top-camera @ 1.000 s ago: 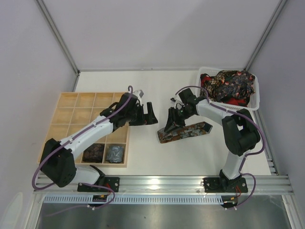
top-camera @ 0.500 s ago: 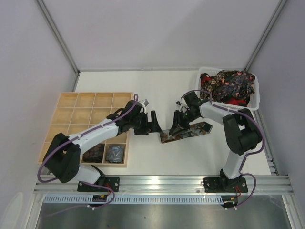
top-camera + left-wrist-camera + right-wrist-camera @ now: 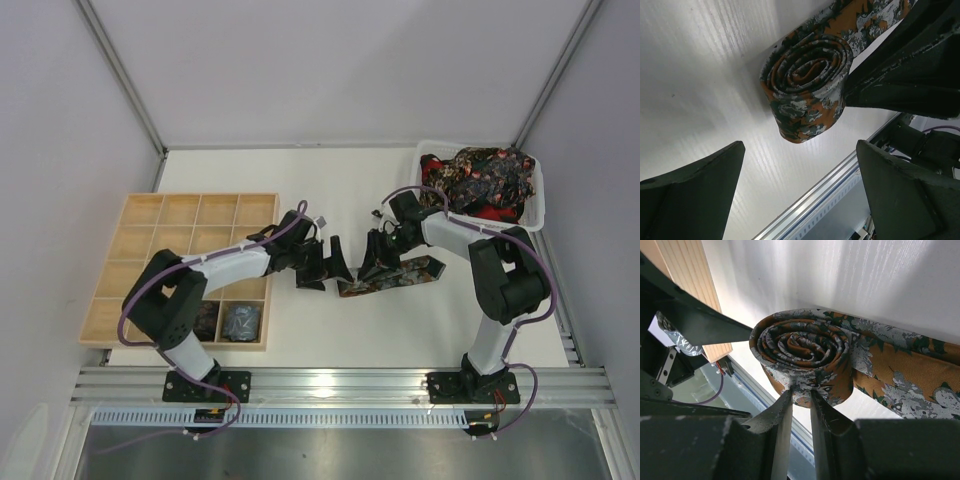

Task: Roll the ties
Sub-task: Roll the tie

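A brown, green and grey patterned tie (image 3: 405, 274) lies on the white table, its left end rolled into a coil (image 3: 800, 352). My right gripper (image 3: 801, 395) is slightly open against the coil's near side, with no layers between its fingers; in the top view it (image 3: 375, 262) stands over the coil. My left gripper (image 3: 327, 268) is open and empty just left of the coil. In the left wrist view the coil (image 3: 807, 85) lies beyond the spread fingers (image 3: 690, 195), apart from them. More ties (image 3: 485, 178) are heaped in the white basket (image 3: 536, 215).
A pale wooden grid tray (image 3: 150, 240) lies at the left, with two small dark coils (image 3: 197, 320) (image 3: 241, 320) in its near compartments. The metal rail (image 3: 340, 382) runs along the table's near edge. Grey walls stand on both sides.
My left arm has swung right, bringing its open gripper from beside the tray up close to the coil. My right gripper has stayed on the coil, which has shifted slightly right.
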### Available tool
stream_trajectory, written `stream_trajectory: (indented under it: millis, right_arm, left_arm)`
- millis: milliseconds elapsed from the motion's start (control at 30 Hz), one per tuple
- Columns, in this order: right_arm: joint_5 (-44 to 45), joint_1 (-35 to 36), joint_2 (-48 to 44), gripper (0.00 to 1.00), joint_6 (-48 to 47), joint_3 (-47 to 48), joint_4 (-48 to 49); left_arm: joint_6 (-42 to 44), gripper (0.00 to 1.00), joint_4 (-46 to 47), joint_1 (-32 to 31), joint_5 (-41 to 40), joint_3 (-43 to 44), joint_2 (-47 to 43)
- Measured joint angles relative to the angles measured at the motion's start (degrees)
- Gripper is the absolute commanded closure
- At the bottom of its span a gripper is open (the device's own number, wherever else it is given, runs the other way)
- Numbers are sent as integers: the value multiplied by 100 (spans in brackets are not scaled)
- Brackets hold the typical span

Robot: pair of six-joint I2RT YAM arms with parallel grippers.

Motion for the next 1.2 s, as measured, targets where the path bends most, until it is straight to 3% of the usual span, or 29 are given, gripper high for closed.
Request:
stream_trajectory:
  millis: [733,1200]
  right_arm:
    - [-9,-249,4,74,-4,0,125]
    - [-17,-275,192,81,4,-4,168]
  left_arm:
    - [-901,17,739,0,240,446,973]
    - [-960,20,660,0,238,518,1038]
